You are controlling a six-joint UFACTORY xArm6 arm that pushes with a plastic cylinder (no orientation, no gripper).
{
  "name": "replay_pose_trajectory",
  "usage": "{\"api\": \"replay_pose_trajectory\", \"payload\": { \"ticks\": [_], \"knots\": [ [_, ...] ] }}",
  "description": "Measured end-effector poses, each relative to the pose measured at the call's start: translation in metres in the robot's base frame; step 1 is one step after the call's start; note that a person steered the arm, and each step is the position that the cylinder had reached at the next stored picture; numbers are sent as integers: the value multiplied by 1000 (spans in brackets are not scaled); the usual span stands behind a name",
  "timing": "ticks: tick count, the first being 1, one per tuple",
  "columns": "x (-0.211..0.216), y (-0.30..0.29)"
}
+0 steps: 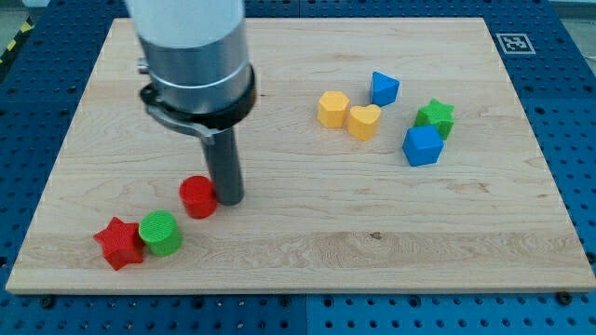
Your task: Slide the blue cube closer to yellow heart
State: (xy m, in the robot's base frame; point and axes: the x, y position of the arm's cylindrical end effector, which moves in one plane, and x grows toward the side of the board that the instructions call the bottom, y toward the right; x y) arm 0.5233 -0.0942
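The blue cube (pixel 422 146) sits at the view's right, just below and left of a green star (pixel 436 116). The yellow heart (pixel 364 121) lies a short way up and left of the cube, with a small gap between them. My tip (pixel 230 200) is far off at the view's left, touching the right side of a red cylinder (pixel 197 197). The rod hangs from a large grey arm body (pixel 191 51) at the view's top left.
A yellow hexagonal block (pixel 332 108) touches the heart's left side. A blue triangular block (pixel 384 88) lies above the heart. A red star (pixel 119 244) and a green cylinder (pixel 160 233) sit at the bottom left. The wooden board (pixel 307 251) lies on a blue perforated table.
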Motion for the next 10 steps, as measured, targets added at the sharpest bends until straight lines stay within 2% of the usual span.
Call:
{"api": "replay_pose_trajectory", "payload": {
  "ticks": [3,4,7,8,9,10],
  "knots": [
    [0,-55],
    [-5,4],
    [-3,302],
    [-5,379],
    [-29,391],
    [-46,373]
  ]
}}
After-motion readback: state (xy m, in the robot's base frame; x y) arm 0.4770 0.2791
